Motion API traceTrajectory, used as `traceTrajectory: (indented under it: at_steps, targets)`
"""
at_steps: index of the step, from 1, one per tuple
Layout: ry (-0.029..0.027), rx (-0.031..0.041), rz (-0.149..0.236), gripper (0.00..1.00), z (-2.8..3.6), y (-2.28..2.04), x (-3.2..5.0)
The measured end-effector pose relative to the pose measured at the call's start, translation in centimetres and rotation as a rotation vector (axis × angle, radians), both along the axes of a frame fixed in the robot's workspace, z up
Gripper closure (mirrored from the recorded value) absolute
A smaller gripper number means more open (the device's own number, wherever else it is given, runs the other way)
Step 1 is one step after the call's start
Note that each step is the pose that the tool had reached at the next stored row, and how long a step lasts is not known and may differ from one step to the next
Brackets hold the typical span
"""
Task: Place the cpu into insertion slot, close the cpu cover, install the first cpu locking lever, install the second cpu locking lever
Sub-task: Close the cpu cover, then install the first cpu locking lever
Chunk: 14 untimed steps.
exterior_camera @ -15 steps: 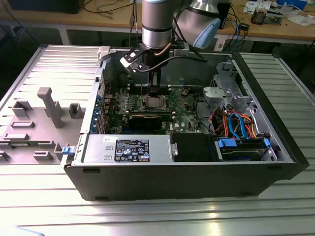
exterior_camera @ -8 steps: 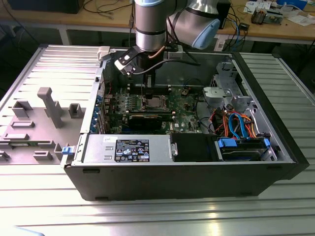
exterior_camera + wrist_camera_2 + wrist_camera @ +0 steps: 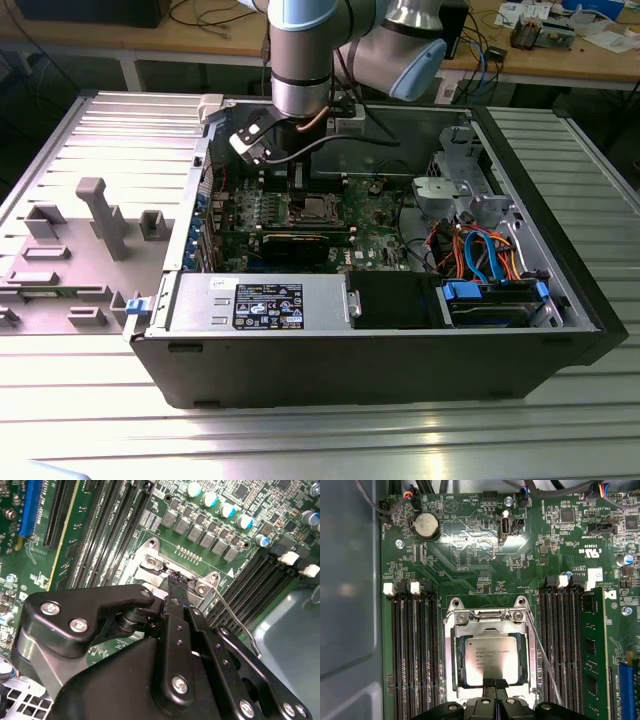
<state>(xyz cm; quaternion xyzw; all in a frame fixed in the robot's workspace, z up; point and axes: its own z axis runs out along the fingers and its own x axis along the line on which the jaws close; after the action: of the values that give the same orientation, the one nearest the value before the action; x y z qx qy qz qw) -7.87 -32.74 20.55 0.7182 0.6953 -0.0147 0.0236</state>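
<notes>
First wrist view: the gripper (image 3: 495, 684) has its fingers (image 3: 489, 684) pressed together with nothing between them. The tips are down at the edge of the cpu (image 3: 487, 655), touching it or the cpu cover (image 3: 487, 625) — I can't tell which. The cpu sits in the insertion slot (image 3: 460, 670) and the cover lies flat around it. A wire locking lever (image 3: 546, 665) stands free beside the memory slots (image 3: 567, 650), so I'd judge the first lever step is in hand — it calls for catching that thin wire and pressing it down under its hook.
</notes>
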Motion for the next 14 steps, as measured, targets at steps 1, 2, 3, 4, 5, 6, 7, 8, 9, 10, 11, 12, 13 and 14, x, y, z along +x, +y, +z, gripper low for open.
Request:
traceTrajectory:
  at_steps: [1, 2, 3, 4, 5, 6, 7, 8, 9, 10, 11, 12, 13, 14]
  targets:
    - [0.0000, 0.0000, 0.000, 0.89, -0.01, 0.00, 0.00]
    - [-0.0004, 0.0008, 0.000, 0.89, 0.07, 0.01, 0.01]
    - [-0.0003, 0.0006, 0.000, 0.89, 0.26, 0.01, 0.01]
    - [-0.0003, 0.0005, 0.000, 0.89, 0.34, 0.01, 0.01]
    - [-0.0005, 0.0006, 0.000, 0.89, 0.33, 0.01, 0.02]
    - [-0.0004, 0.0004, 0.000, 0.89, 0.34, 0.01, 0.31]
    - [-0.0004, 0.0005, 0.000, 0.89, 0.33, 0.01, 0.74]
    - [-0.0004, 0.0006, 0.000, 0.89, 0.32, 0.01, 1.06]
    - [-0.0004, 0.0005, 0.000, 0.89, 0.30, 0.01, 1.68]
    - [-0.0004, 0.0005, 0.000, 0.89, 0.29, 0.01, 2.09]
    - [-0.0004, 0.0004, 0.000, 0.89, 0.29, 0.00, 2.42]
    - [-0.0003, 0.0004, 0.000, 0.89, 0.29, 0.00, 2.42]
    - [-0.0004, 0.0005, 0.000, 0.89, 0.29, 0.01, 2.43]
    - [-0.0003, 0.0005, 0.000, 0.89, 0.29, 0.01, 2.44]
